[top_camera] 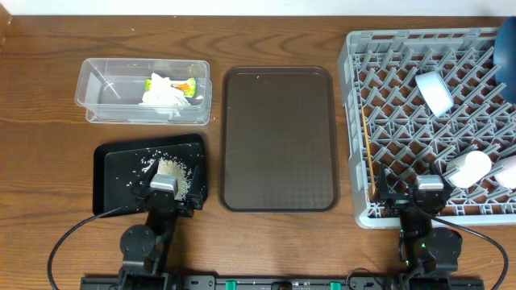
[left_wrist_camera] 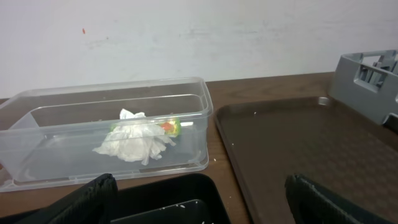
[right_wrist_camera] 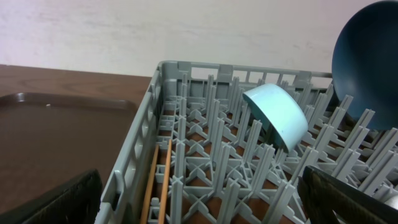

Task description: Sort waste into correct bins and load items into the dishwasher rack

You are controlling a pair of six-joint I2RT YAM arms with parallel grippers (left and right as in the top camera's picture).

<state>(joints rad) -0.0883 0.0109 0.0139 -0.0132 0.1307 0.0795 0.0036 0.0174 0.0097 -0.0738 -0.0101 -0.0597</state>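
The clear tub (top_camera: 90,83) at the back left holds crumpled white tissues (top_camera: 164,94) and the yellow-green wrapper (top_camera: 185,84); both show in the left wrist view (left_wrist_camera: 134,142) (left_wrist_camera: 169,126). Rice scraps (top_camera: 171,169) lie in the black tray (top_camera: 117,173). The grey rack (top_camera: 355,121) holds the light-blue bowl (top_camera: 435,91) (right_wrist_camera: 277,115), the dark-blue plate (top_camera: 506,48) (right_wrist_camera: 367,56), two white cups (top_camera: 470,167) (top_camera: 508,171) and the chopsticks (top_camera: 368,153) (right_wrist_camera: 158,180). My left gripper (top_camera: 165,189) (left_wrist_camera: 202,208) is open and empty over the black tray's near edge. My right gripper (top_camera: 427,193) (right_wrist_camera: 202,205) is open and empty over the rack's near edge.
A large brown serving tray (top_camera: 278,137) lies between the black tray and the rack, with nothing on it. The table is dark wood, and a pale wall stands behind it. Cables run from both grippers out to the sides and down to the front edge.
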